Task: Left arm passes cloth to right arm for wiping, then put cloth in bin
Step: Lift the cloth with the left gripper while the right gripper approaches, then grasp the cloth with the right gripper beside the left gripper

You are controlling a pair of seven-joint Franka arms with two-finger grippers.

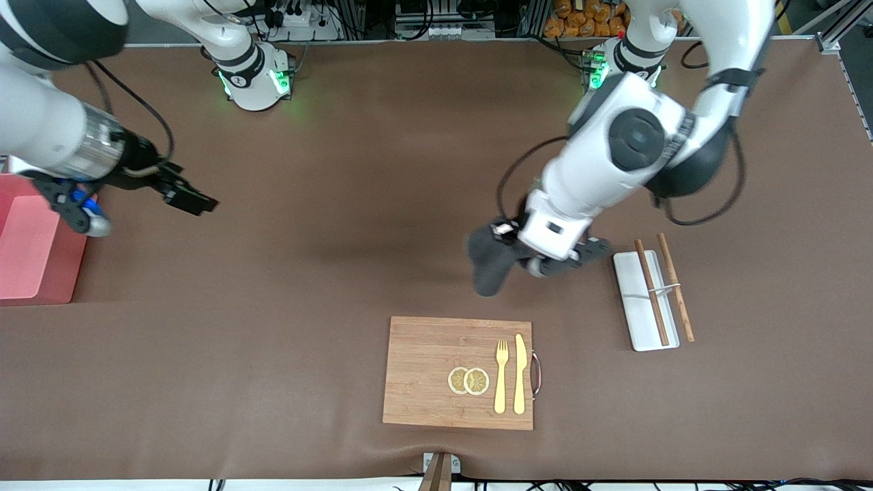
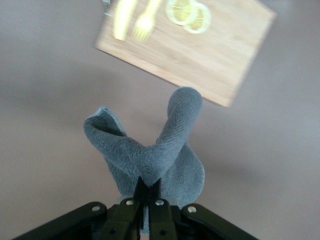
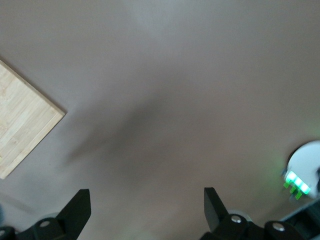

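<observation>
A: Charcoal-grey and fuzzy, the cloth (image 1: 492, 262) is hanging from the left gripper (image 1: 513, 247), which is pinching it with its fingers closed. In the left wrist view the cloth (image 2: 155, 152) is showing a looped terry weave, with two rumpled lobes spreading out from the closed fingertips (image 2: 148, 192).

B: Which way is its long axis running?

A: Roughly toward the table edge nearest the front camera, the free end pointing at the bamboo cutting board (image 1: 458, 372). The cloth is hanging in the air over bare brown table cover (image 1: 307, 273) near the middle of the tabletop.

B: And the right gripper (image 1: 191, 198)?

A: It is hovering with its fingers spread wide and holding nothing, over the table just beside the bin (image 1: 34, 249). The right wrist view is showing both black fingers (image 3: 75, 212) standing well apart.

B: Materials elsewhere?

A: The bin is smooth pink plastic, rectangular, sitting at the edge of the tabletop at the right arm's end. The cutting board is carrying two lemon slices (image 1: 468, 380), a yellow fork (image 1: 501, 375) and a yellow knife (image 1: 520, 374). A flat white tray (image 1: 634, 314), toward the left arm's end, is bearing one brown chopstick (image 1: 651, 292); a second chopstick (image 1: 676, 286) is lying along its edge.
</observation>
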